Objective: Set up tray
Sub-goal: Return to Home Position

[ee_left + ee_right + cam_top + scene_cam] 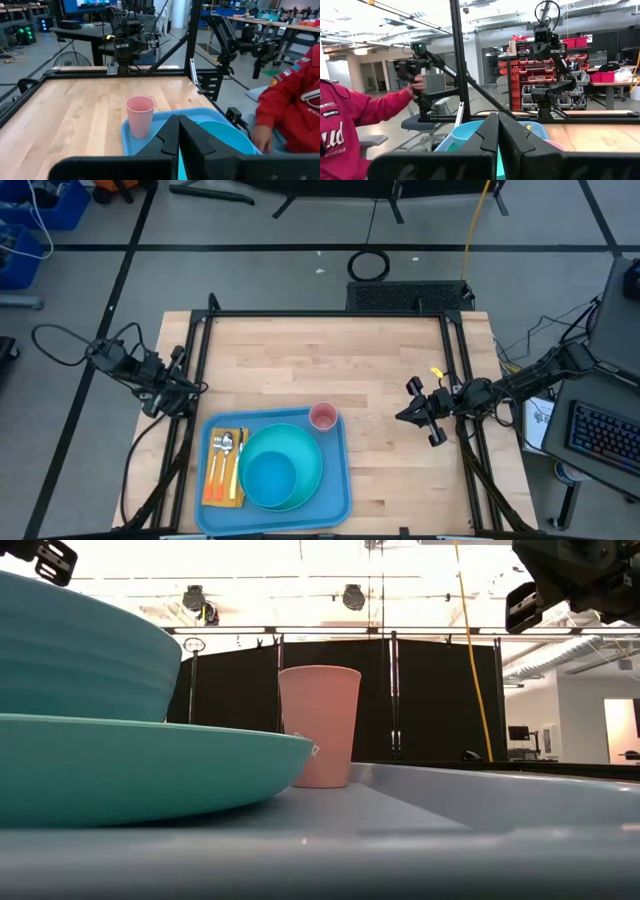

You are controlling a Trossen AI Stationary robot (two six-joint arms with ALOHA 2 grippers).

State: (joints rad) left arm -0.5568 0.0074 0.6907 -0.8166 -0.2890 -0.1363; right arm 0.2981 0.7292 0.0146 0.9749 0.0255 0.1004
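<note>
Figure: Loaded tray [338, 480] at the table [330, 360] near edge, both arms clear of it.
Left gripper [178, 120] and right gripper [498, 117], fingers together, hung near opposite side edges; bare wood lay between.

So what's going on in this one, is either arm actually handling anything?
Nothing is being held. The tray carries a teal plate with a blue bowl on it, a pink cup in one corner, and utensils on a yellow napkin. The left gripper is shut at the table's left edge. The right gripper is shut over its right side.
</note>
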